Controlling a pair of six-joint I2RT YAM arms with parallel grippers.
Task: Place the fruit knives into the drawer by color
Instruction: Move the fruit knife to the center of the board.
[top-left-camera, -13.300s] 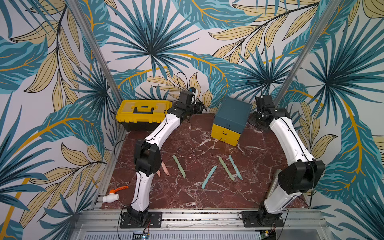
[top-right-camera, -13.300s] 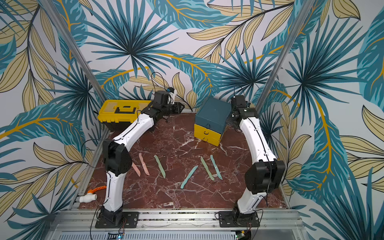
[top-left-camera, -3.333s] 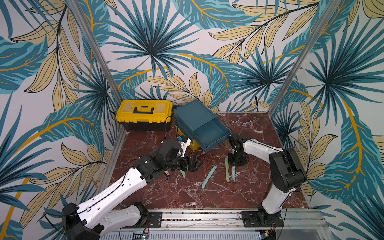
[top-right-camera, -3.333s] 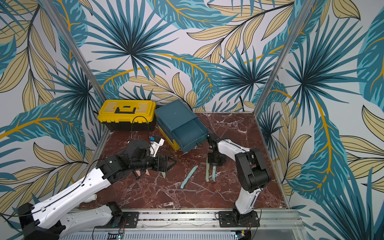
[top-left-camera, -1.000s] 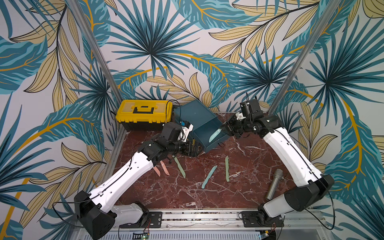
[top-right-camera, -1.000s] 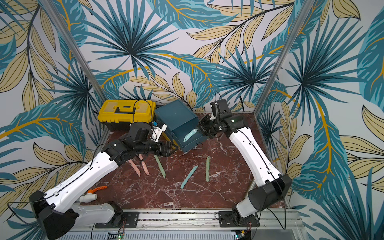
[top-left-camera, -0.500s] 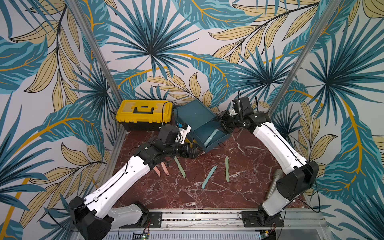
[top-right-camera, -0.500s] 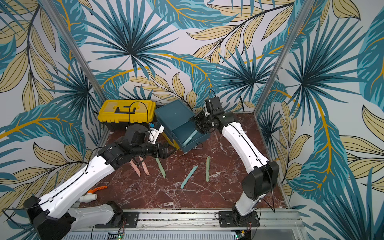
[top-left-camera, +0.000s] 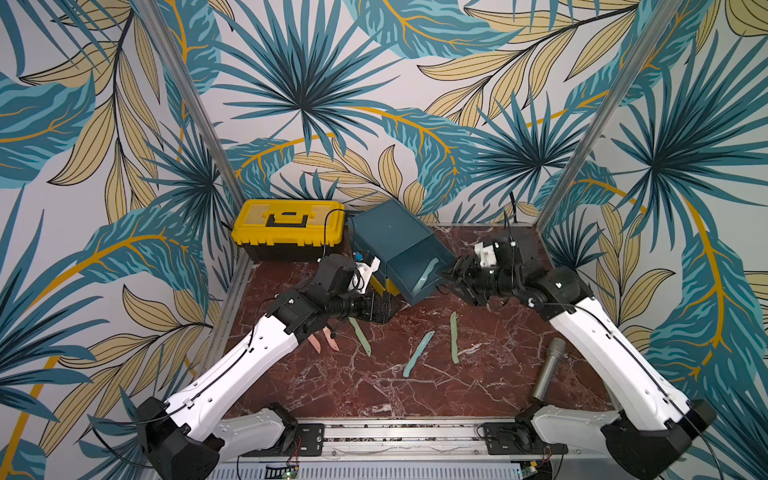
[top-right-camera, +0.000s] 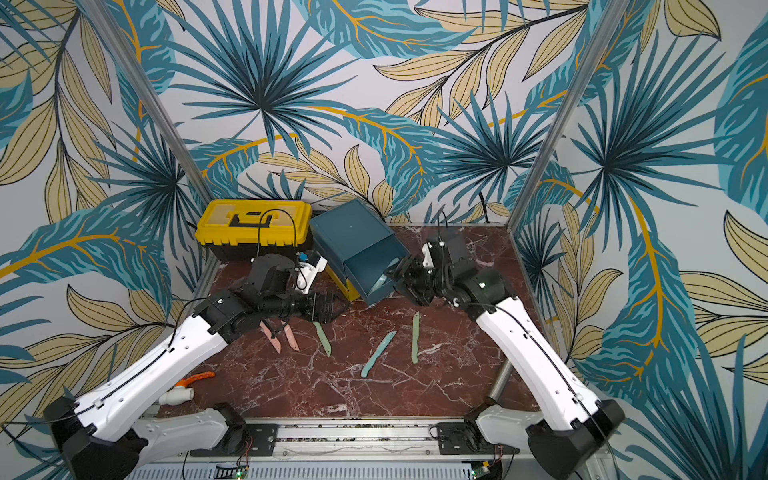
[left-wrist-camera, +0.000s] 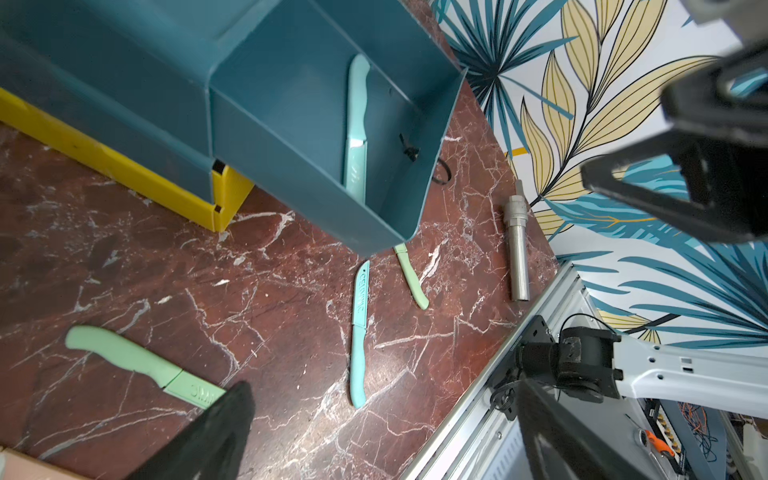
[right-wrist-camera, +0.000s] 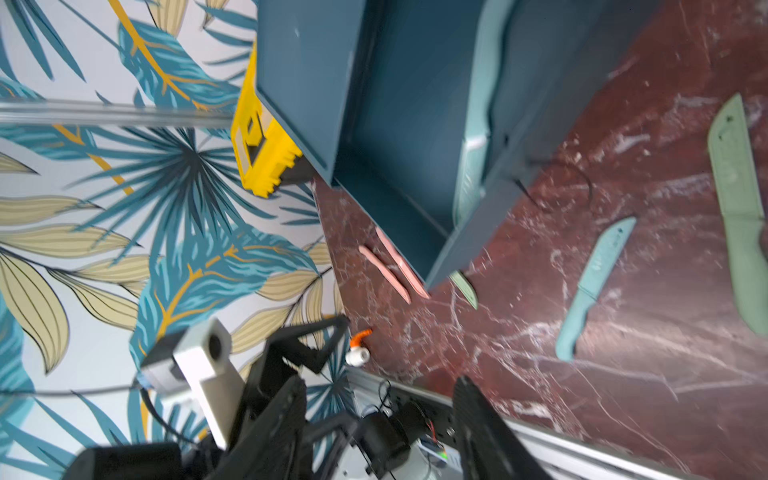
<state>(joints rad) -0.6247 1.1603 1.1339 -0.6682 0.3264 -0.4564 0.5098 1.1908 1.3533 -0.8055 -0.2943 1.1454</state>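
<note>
The drawer (top-left-camera: 384, 232) chest stands at the back, and its top teal drawer (top-left-camera: 419, 266) is pulled out. One light blue fruit knife (top-left-camera: 424, 275) lies inside it, also seen in the left wrist view (left-wrist-camera: 355, 124) and the right wrist view (right-wrist-camera: 478, 124). On the table lie two pink knives (top-left-camera: 324, 340), a green knife (top-left-camera: 360, 336), a blue knife (top-left-camera: 417, 359) and another green knife (top-left-camera: 454, 343). My left gripper (top-left-camera: 386, 311) hovers open by the chest's lower front, its jaws wide and empty (left-wrist-camera: 382, 449). My right gripper (top-left-camera: 455, 279) is open and empty beside the drawer's front edge (right-wrist-camera: 382, 432).
A yellow-and-black toolbox (top-left-camera: 289, 228) sits against the back wall left of the chest. A grey metal cylinder (top-left-camera: 548, 368) lies at the right near the front rail. An orange-and-white valve (top-right-camera: 187, 384) rests at the front left. Patterned walls close in three sides.
My right gripper has opened and let go of the light blue knife, which now lies in the open drawer. The gripper has drawn back to the drawer's front. My left gripper opened wider.
</note>
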